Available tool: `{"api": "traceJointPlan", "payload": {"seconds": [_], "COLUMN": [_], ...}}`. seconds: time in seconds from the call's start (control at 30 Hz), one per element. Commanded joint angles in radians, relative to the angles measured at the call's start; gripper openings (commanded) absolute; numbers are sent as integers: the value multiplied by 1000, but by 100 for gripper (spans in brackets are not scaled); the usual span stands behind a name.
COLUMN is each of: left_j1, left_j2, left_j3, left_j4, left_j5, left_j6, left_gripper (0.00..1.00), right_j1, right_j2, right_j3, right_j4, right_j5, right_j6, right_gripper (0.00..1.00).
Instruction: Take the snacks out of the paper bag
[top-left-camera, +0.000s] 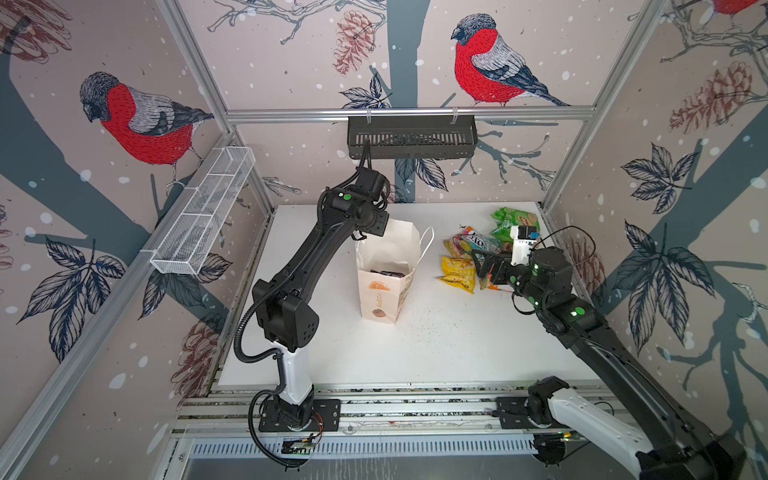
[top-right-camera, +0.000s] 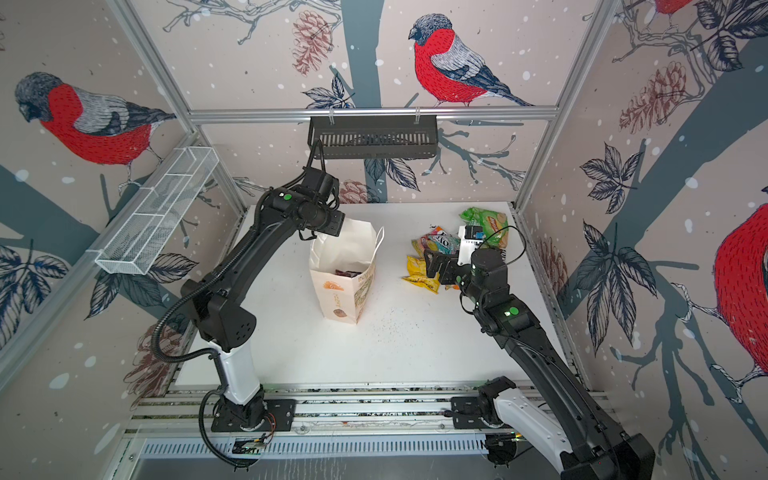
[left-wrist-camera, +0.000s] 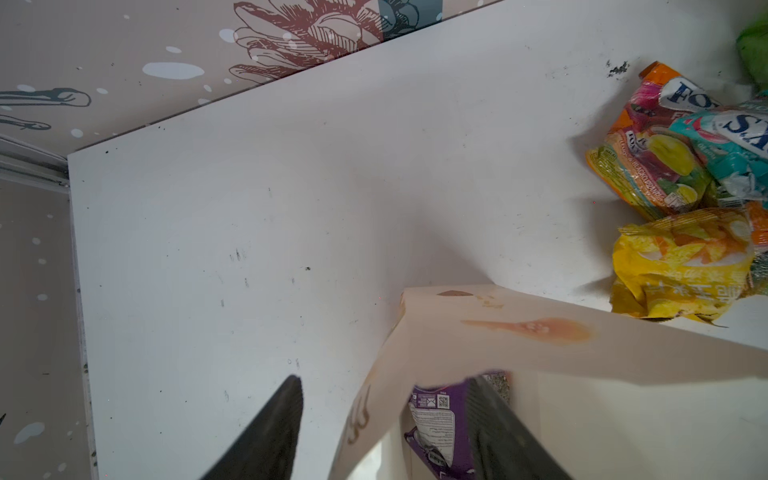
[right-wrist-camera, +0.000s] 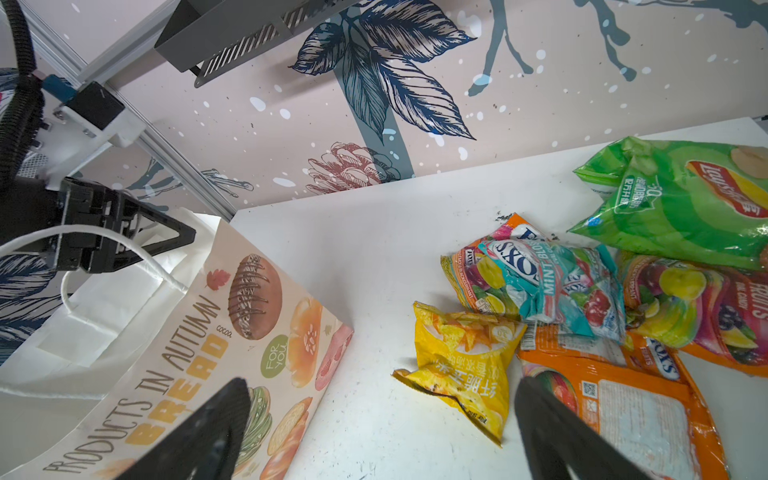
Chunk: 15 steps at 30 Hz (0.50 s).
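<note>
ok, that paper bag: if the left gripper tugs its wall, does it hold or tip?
Probably tips or slides: the paper bag stands tall on a small base, with only a purple packet seen inside as ballast. Its wall likely flexes rather than resists; the rim looks bent where the left gripper straddles it. The cord handle looks limp.

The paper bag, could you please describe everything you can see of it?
The paper bag is cream-white paper printed with orange-brown bread pictures and lettering, with white cord handles. It stands upright and open on the white table, apart from the snack pile. A purple packet lies inside. The left gripper straddles one wall at its rim, jaws apart, one inside, one outside.
</note>
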Motion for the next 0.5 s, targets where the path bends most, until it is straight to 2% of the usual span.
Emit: {"api": "traceJointPlan", "payload": {"seconds": [0.0, 0.2, 0.27, 0.33, 0.47], "left_j1": [4, 4, 3, 5, 4], "left_j2": [24, 44, 43, 41, 43], "left_j3": [21, 41, 40, 39, 37], "left_j4": [-49, -57, -57, -59, -67], "left_j5": [-34, -47, -63, -74, -85], "left_j6": [14, 0, -4, -4, -8], "left_gripper": [57, 36, 26, 11, 3], "right_j1": [-6, -15, -16, -19, -21], "right_j2": [-8, -15, -20, -25, -33], "right_j3": [-6, -16, -20, -25, -34], "right_j4": [16, 11, 10, 12, 17], "right_j5": [-15, -12, -6, 3, 6], "right_j6": [-14, -11, -9, -3, 4], "right_gripper": [100, 100, 100, 100, 100]}}
